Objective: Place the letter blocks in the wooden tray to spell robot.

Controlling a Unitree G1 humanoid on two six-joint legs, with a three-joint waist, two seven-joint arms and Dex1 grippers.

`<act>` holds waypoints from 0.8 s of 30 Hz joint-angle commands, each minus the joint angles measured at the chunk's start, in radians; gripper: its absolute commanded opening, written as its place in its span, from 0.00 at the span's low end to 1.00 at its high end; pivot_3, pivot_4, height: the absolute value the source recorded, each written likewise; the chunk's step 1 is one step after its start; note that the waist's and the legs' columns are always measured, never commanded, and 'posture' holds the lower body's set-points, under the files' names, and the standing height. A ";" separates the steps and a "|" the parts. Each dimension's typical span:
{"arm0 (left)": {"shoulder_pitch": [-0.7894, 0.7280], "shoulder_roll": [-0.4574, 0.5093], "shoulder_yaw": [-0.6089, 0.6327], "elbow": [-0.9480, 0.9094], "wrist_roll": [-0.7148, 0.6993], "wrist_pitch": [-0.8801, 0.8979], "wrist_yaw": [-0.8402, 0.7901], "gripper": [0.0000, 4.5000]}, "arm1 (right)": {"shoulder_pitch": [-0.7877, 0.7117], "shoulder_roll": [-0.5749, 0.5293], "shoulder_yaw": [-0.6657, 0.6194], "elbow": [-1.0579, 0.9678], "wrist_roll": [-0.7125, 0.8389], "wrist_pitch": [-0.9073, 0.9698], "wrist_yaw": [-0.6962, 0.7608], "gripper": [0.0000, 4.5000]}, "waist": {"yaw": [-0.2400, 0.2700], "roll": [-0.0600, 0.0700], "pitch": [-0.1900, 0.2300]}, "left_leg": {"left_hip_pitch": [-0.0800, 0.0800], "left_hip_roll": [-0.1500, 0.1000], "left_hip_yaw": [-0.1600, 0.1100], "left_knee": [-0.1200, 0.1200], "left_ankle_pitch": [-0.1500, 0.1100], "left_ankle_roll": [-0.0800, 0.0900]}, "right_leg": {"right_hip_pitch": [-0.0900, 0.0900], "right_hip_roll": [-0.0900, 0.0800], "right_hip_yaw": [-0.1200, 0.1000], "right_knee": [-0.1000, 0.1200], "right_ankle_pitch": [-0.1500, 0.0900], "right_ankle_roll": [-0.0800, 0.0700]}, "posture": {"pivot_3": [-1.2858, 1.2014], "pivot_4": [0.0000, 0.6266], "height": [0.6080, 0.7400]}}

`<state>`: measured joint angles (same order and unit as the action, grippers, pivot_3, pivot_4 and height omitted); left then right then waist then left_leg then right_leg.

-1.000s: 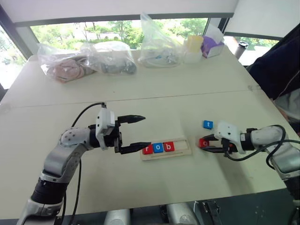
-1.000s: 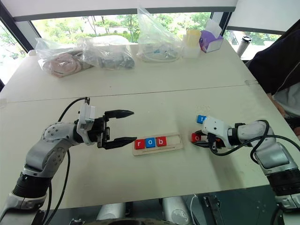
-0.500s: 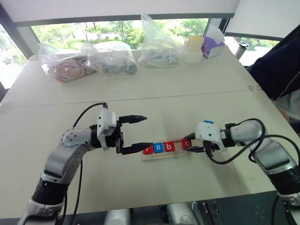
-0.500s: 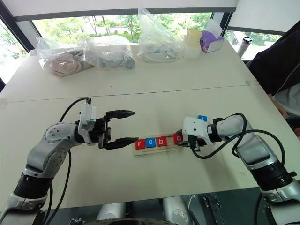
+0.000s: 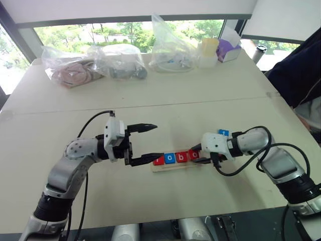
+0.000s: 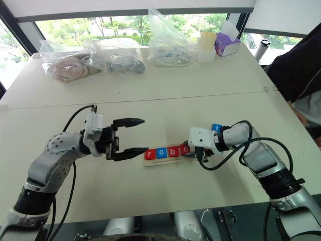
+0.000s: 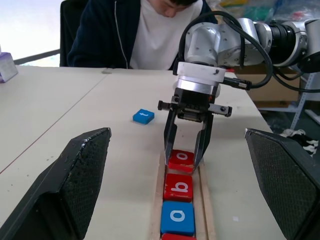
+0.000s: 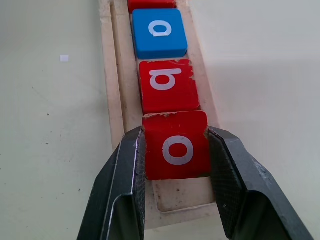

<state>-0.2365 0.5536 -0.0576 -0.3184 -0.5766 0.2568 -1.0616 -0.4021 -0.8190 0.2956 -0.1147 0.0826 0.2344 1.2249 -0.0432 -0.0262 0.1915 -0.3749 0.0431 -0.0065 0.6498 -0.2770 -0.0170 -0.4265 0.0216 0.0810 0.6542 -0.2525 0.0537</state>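
Now the red "o" block (image 8: 176, 145) sat clamped between the two black fingers of the right claw (image 7: 186, 152), low over the fourth slot of the wooden tray (image 8: 116, 90), just beside the red "b" block (image 8: 168, 86); whether it already rested on the tray floor could not be told. Further along the tray lay the blue "o" block (image 8: 159, 33) and the red "r" block (image 5: 159, 160), so "rob" was spelled and this tile would make "robo". To do the step well, the tile needed to be kept square to the rim, set flat, and snug against the "b" so that the end slot stayed free. Opening the fingers only a little, then lifting straight away, would likely avoid dragging the tile or nudging its neighbours. The blue "t" block (image 7: 143, 116) lay on the counter (image 5: 200, 95) near the tray's free end, apart from it. The left claw (image 5: 145, 142) hung wide open and empty at the tray's "r" end, one fingertip close to it.
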 commanded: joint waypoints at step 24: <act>0.002 0.003 0.008 -0.050 -0.008 0.002 0.022 1.00 | -0.040 0.047 0.018 0.009 -0.021 -0.017 0.011 0.26 | 0.000 0.000 0.000 | 0.000 0.000 0.000 0.000 0.000 0.000 | 0.000 0.000 0.000 0.000 0.000 0.000 | 0.52 0.24 1.00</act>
<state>-0.2322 0.5535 -0.0577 -0.3302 -0.5769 0.2585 -1.0408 -0.4306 -0.7725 0.3195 -0.1006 0.0610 0.2302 1.2309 -0.0434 -0.0262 0.1915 -0.3748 0.0431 -0.0065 0.6499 -0.2770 -0.0170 -0.4265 0.0216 0.0809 0.6544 -0.2523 0.0537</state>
